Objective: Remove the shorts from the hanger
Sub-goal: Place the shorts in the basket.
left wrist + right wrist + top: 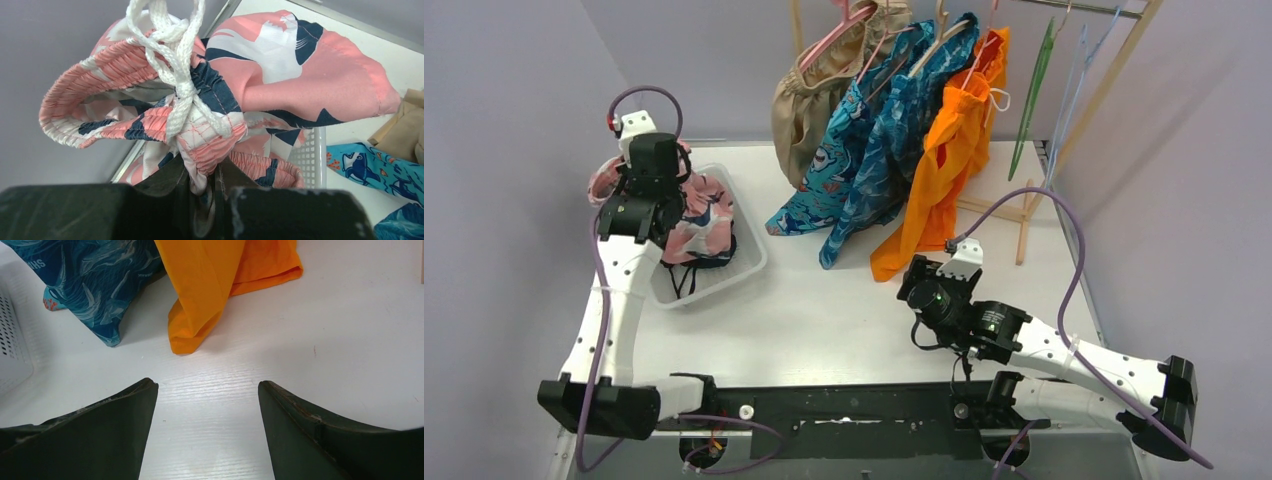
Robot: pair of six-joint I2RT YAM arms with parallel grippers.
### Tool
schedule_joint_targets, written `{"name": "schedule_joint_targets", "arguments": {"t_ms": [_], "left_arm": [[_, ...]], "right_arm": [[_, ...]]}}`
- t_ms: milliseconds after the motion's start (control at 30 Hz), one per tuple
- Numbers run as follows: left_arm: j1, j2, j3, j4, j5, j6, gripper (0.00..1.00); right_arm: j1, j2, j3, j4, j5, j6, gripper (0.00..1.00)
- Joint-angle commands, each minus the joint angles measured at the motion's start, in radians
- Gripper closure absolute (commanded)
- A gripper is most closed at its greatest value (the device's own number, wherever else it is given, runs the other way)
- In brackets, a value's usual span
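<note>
Right gripper (207, 387) is nearest me, right of the basket (749, 262) and low over the table: jaws wide, holding nothing. My left gripper (215, 175) hangs above the basket, pinched tight on the waistband of the pink shark-print shorts (280, 70), which are off any hanger. Dark cloth (692, 268) lies in the basket, probably another finished pair. Beyond the basket, to its right, four pairs remain hung: tan shorts (809, 110), turquoise shorts (839, 160), dark teal shorts (894, 140), orange shorts (944, 170). I judge most of the work is left.
</note>
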Motion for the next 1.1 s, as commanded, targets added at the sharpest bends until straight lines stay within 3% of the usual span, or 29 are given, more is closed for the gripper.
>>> {"name": "schedule_joint_targets", "arguments": {"t_ms": [0, 200, 300, 467, 667, 867, 967, 1067], "left_arm": [[0.055, 0.095, -0.005, 0.128, 0.083, 0.008, 1.0], [0.219, 0.242, -0.068, 0.228, 0.33, -0.071, 1.0], [0.308, 0.323, -0.095, 0.288, 0.524, -0.089, 1.0], [0.345, 0.503, -0.127, 0.314, 0.669, -0.13, 1.0], [0.35, 0.699, -0.132, 0.295, 0.72, -0.16, 1.0], [0.362, 0.698, -0.132, 0.281, 0.654, -0.149, 1.0], [0.367, 0.634, -0.112, 0.275, 0.641, -0.152, 0.92], [0.367, 0.561, -0.109, 0.286, 0.591, -0.148, 0.72]], "right_arm": [[0.009, -0.001, 0.041, 0.083, 0.023, -0.084, 0.25], [0.017, -0.018, 0.04, 0.18, -0.073, -0.245, 0.25], [0.023, -0.03, 0.039, 0.206, -0.114, -0.292, 0.25], [0.029, -0.038, 0.02, 0.26, -0.144, -0.344, 0.25], [0.035, 0.004, 0.049, 0.251, -0.167, -0.367, 0.24], [0.04, 0.036, 0.07, 0.23, -0.196, -0.373, 0.24], [0.045, 0.03, 0.061, 0.249, -0.203, -0.381, 0.23], [0.049, 0.02, 0.056, 0.277, -0.224, -0.399, 0.22]]}}
